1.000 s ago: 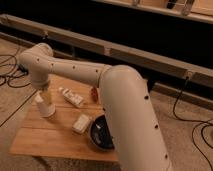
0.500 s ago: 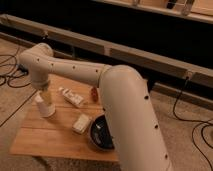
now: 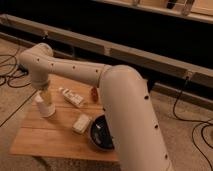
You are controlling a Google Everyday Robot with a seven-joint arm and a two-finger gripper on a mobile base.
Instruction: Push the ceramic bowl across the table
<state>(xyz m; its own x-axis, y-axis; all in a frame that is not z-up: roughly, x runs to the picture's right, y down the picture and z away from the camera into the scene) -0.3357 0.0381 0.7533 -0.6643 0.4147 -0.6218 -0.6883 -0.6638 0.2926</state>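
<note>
The glossy black ceramic bowl [image 3: 99, 135] sits at the front right of the light wooden table [image 3: 50, 142], its right side hidden behind my large white arm. My arm reaches over the table to the far left and bends down there. The gripper [image 3: 44, 95] hangs at the table's left side, open and well above the table top. It is well left of the bowl.
A small white rectangular box [image 3: 81, 123] lies just left of the bowl. A long white packet [image 3: 72, 96] and a small reddish-brown object [image 3: 94, 93] lie at the back. Cables run over the floor at left and right. A dark wall runs behind.
</note>
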